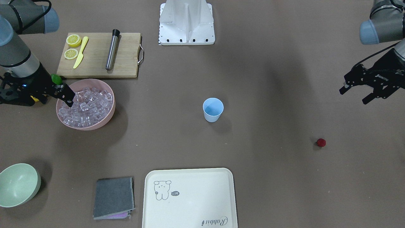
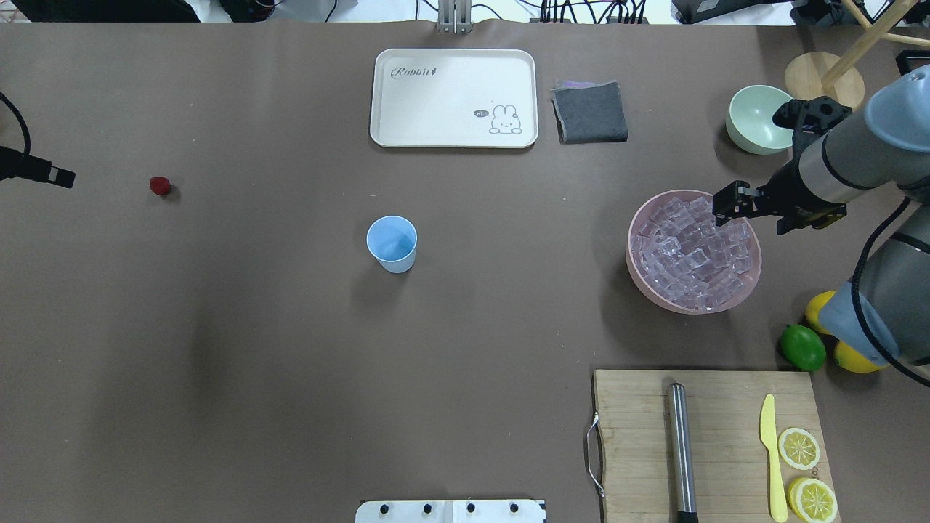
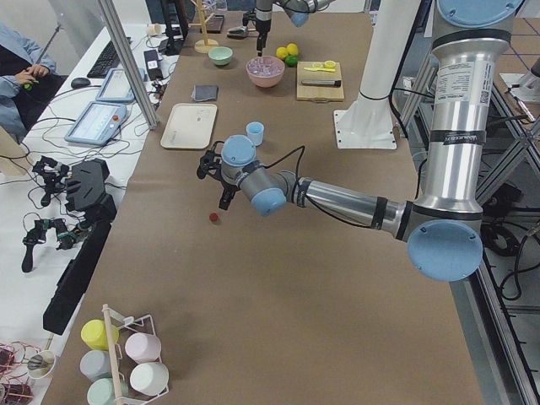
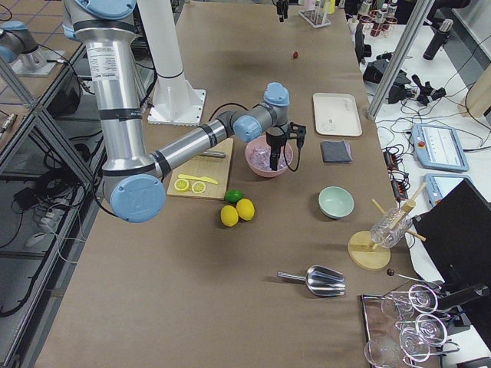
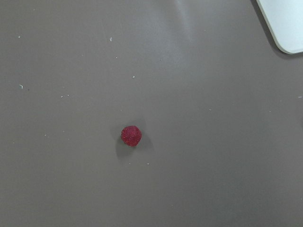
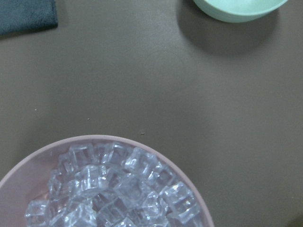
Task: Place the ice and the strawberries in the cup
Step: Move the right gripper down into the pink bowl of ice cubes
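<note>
The light blue cup [image 1: 213,110] [image 2: 392,245] stands upright and empty mid-table. One dark red strawberry [image 1: 321,142] [image 2: 160,186] [image 5: 131,135] lies alone on the brown table. My left gripper [image 1: 354,95] hangs open above and beside it, holding nothing. Ice [image 1: 85,106] [image 2: 690,250] [image 6: 118,189] fills the pink bowl [image 2: 639,280]. My right gripper [image 1: 68,96] [image 2: 729,203] hovers over the bowl's edge, its tips well above the cubes. Its fingers are open.
A cutting board [image 1: 95,60] beside the bowl carries lemon halves, a yellow knife and a steel muddler. A cream tray [image 1: 190,202], a grey cloth [image 1: 114,198] and a pale green bowl [image 1: 15,185] line the far edge. A lime [image 2: 803,347] and lemons sit near the right arm.
</note>
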Tool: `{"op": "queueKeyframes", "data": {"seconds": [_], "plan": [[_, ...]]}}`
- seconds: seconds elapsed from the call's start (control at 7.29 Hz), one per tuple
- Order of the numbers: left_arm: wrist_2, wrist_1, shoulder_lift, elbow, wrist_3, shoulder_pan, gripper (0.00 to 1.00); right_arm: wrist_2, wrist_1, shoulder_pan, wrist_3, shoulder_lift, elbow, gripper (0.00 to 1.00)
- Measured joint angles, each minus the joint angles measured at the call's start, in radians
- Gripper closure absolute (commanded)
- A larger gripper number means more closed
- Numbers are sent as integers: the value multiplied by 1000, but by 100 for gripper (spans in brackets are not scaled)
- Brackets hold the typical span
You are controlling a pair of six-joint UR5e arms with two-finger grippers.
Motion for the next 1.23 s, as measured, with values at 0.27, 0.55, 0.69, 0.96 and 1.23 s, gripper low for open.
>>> {"op": "queueKeyframes", "data": {"seconds": [0.27, 0.55, 0.69, 0.96, 1.23], "plan": [[5, 0, -8, 6, 1, 2, 1, -54, 7, -79, 21, -6, 20, 11], [13, -1, -10, 8, 2, 3, 1, -96, 4, -146, 23, -11, 26, 0], [14, -1, -10, 9, 2, 5, 1, -113, 0, -168, 24, -15, 26, 0], [15, -2, -10, 9, 3, 11, 1, -143, -3, -200, 25, -18, 25, 10], [16, -2, -10, 10, 3, 15, 1, -169, -4, -221, 22, -19, 24, 36]]}}
